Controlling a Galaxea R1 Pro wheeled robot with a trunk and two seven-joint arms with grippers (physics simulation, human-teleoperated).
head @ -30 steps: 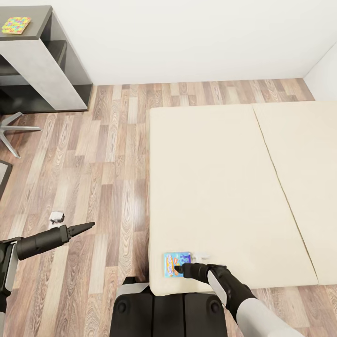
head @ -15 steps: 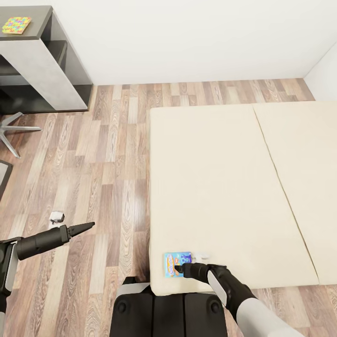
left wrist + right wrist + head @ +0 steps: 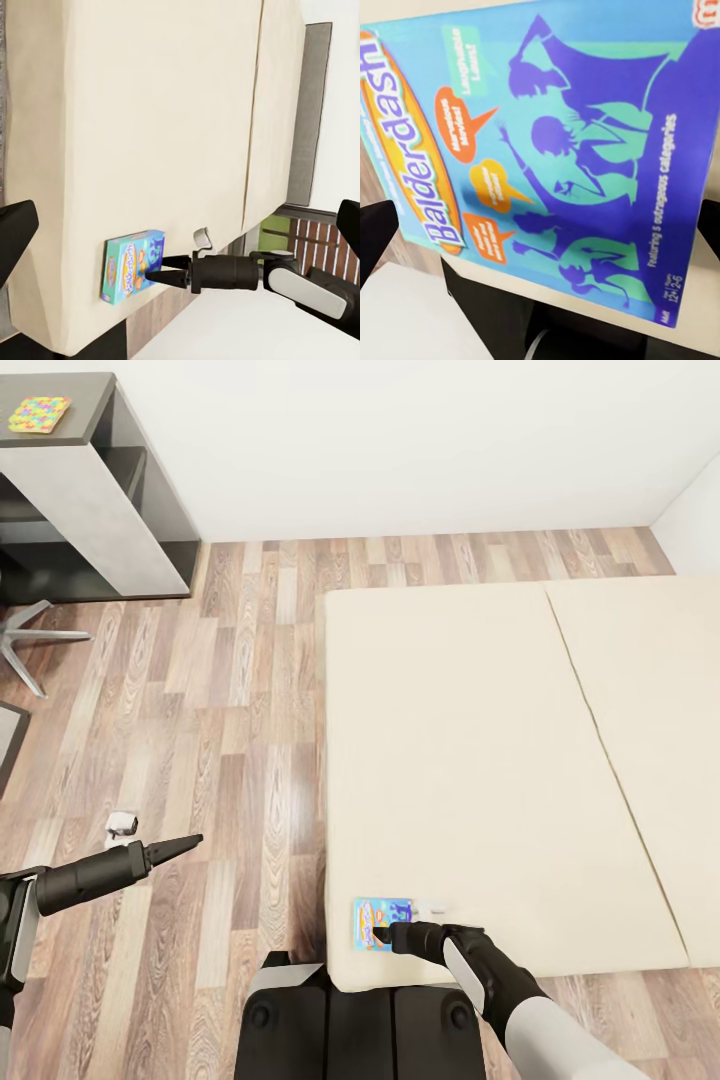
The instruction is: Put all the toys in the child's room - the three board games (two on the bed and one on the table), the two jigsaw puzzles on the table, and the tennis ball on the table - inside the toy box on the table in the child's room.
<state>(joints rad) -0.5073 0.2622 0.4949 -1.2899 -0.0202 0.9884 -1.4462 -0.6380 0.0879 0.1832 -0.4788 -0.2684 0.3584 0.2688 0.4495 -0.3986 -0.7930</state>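
A small blue "Balderdash" board game [image 3: 380, 922] lies flat on the cream bed [image 3: 480, 760], near its corner closest to me. My right gripper [image 3: 386, 935] is open, its tips right at the box's near edge. In the right wrist view the box [image 3: 555, 150] is very close, with a dark fingertip [image 3: 375, 236] at either side. The left wrist view shows the box [image 3: 133, 264] and the right gripper [image 3: 161, 270] from the side. My left gripper [image 3: 185, 844] hangs open over the floor. A jigsaw puzzle [image 3: 38, 413] lies on the table's dark section [image 3: 80, 400].
Wood-plank floor [image 3: 230, 690] lies between the table and the bed. A swivel chair's base [image 3: 30, 635] stands at the left. One small white object [image 3: 121, 823] sits on the floor, another [image 3: 435, 908] on the bed beside the box. My own base [image 3: 360, 1020] stands against the bed's corner.
The room has shifted slightly, so the camera moved a little. Both arms keep their places in the picture, while the blue box has shifted slightly right with the bed.
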